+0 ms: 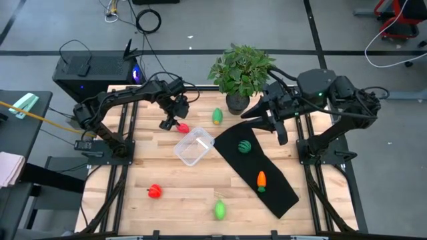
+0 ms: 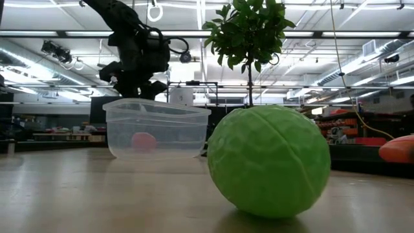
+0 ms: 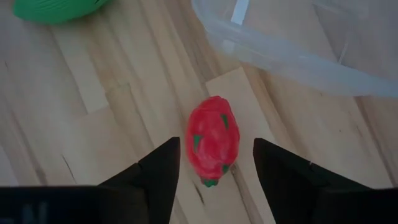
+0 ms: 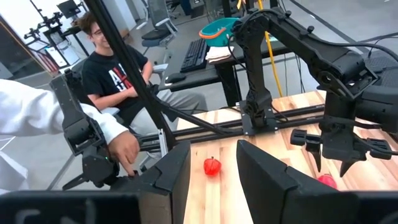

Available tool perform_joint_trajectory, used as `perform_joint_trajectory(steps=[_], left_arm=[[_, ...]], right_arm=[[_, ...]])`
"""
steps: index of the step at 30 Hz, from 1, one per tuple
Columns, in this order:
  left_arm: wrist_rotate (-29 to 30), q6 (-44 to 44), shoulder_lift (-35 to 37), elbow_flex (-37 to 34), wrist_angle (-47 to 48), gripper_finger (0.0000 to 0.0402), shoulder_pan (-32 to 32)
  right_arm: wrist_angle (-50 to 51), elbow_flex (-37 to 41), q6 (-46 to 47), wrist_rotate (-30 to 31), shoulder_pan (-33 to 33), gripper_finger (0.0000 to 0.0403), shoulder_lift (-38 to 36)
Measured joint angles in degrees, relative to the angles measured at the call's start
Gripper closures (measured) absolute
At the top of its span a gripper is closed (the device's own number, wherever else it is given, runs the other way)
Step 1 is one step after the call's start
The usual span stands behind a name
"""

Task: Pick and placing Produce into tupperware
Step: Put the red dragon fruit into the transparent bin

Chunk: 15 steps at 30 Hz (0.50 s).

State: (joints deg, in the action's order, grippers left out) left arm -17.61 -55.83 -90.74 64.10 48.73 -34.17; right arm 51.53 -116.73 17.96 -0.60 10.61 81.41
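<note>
Left pincer (image 3: 216, 168) hangs over a red toy piece (image 3: 213, 138) on the wooden worktop (image 1: 167, 177), fingers spread, one either side, not touching it. Right pincer (image 4: 212, 180) waits raised near the potted plant (image 1: 241, 70), fingers apart, holding nothing.

Step in hand, as I judge it: grasp this red piece. To do it well, descend straight, keep the piece centred, and close across its narrow waist; its long axis runs along the gap.

The red piece is oval, glossy, with green flecks. The tupperware (image 1: 194, 147) sits just beside it toward 4 o'clock in the high view: clear, thin-walled, rounded corners, apparently empty.

Other produce: a light green piece (image 1: 217, 116) at 12 o'clock of the tupperware; a dark green round (image 1: 245, 147) and carrot (image 1: 261, 180) on the black mat (image 1: 280, 193); a second red piece (image 1: 155, 191) and a ribbed light green ball (image 1: 219, 211) nearer 6 o'clock.
</note>
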Motion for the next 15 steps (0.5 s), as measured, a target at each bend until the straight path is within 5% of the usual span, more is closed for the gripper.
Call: perform_joint_trajectory(steps=[7, 15], left_arm=[[0.05, 3.55, 0.0, 0.0, 0.7, 0.0199, 0.02], [0.46, 4.11, 0.0, -1.77, -3.01, 0.0132, 0.2]], right_arm=[[0.03, 0.0, -0.13, -0.33, 0.0, 0.0265, 0.0], [0.02, 0.0, -0.13, -0.33, 0.0, 0.0251, 0.0]])
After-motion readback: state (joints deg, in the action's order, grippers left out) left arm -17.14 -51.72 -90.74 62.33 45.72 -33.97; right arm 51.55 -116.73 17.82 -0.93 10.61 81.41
